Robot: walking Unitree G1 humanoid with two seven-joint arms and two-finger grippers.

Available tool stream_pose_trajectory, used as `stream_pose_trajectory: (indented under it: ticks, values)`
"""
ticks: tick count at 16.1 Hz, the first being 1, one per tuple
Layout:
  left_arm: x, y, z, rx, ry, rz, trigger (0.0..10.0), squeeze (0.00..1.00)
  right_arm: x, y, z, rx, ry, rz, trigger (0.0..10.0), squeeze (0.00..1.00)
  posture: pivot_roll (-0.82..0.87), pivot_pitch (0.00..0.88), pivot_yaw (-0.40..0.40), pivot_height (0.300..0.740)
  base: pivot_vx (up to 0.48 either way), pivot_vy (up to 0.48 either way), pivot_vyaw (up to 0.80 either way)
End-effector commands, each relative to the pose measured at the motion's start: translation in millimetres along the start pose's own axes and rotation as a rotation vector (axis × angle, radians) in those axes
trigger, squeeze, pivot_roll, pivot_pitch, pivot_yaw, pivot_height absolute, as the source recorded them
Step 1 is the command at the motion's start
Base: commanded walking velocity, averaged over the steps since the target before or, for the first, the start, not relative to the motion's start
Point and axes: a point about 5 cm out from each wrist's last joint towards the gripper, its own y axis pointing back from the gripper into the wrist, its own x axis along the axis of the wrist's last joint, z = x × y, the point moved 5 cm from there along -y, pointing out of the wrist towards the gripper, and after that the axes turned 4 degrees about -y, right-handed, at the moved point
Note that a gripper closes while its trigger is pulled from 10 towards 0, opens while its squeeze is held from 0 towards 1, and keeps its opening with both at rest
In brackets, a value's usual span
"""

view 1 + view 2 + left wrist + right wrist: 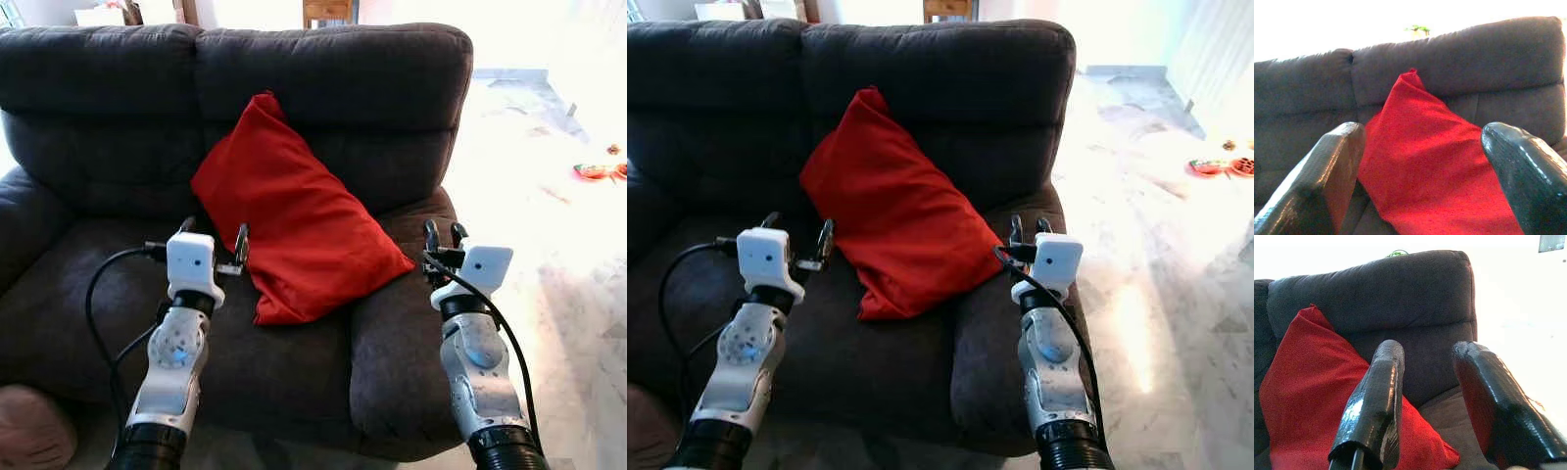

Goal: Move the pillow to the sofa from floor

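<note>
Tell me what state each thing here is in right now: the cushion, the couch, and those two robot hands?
Red pillow: on the sofa seat, leaning tilted against the backrest, held by nothing.
Sofa: dark grey, carrying the pillow.
Left gripper: fingers open, holding nothing, beside the pillow's left edge.
Right gripper: fingers open, holding nothing, over the sofa's right armrest.

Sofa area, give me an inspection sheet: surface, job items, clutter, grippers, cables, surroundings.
Surface: dark grey sofa, two seat cushions.
Job's things: red pillow lies on the seat, tilted, its top corner leaning on the backrest.
Clutter: pinkish rounded object low by the sofa front, kind unclear.
Grippers: left gripper beside the pillow, jaws open, empty; right gripper over the seat's right edge, jaws open, empty.
Cables: black cable loops off the left wrist; another runs down the right arm.
Surroundings: pale marble floor; red-orange items lie on it.
</note>
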Motion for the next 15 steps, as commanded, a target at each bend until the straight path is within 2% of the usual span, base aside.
stream_pose_trajectory:
  ticks: [1,6,15]
  values:
    - [-1.9,-2.8,-5.5,0.017,-0.001,-0.012,10.0,0.00,-1.6,-2.0,1.3,-0.004,-0.005,-0.012,10.0,0.00,0.03,0.058,0.028,0.739,0.000,0.000,0.00]
    - [-4.7,-9.5,4.5,-0.018,0.033,-0.033,10.0,0.00,-1.5,-6.8,-0.4,-0.004,-0.001,-0.023,10.0,0.00,0.03,0.094,0.020,0.739,0.000,0.000,0.00]
    - [-7.2,-5.9,1.0,-0.010,0.033,-0.046,10.0,0.00,-3.4,-7.0,-3.7,0.007,-0.001,-0.035,10.0,0.00,0.04,0.126,0.014,0.739,0.000,0.000,0.00]
